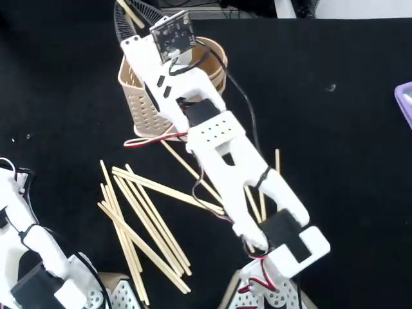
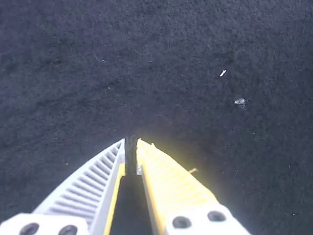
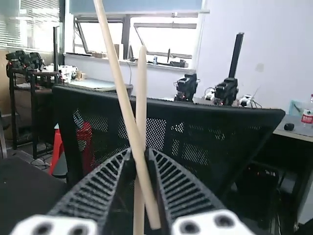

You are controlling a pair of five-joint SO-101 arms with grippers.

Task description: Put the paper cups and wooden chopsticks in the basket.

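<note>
My right gripper is shut on two wooden chopsticks that cross each other and stick out past the fingertips. In the high view this gripper sits at the far side of the beige perforated basket, with a held chopstick showing. A brown paper cup rim shows at the basket, partly hidden by the arm. Several loose chopsticks lie on the black cloth. My left gripper is shut with nothing in it, low over bare cloth.
The left arm rests at the near left corner. More chopsticks lie partly under the right arm. A purple object sits at the right edge. A black mesh chair stands beyond the table.
</note>
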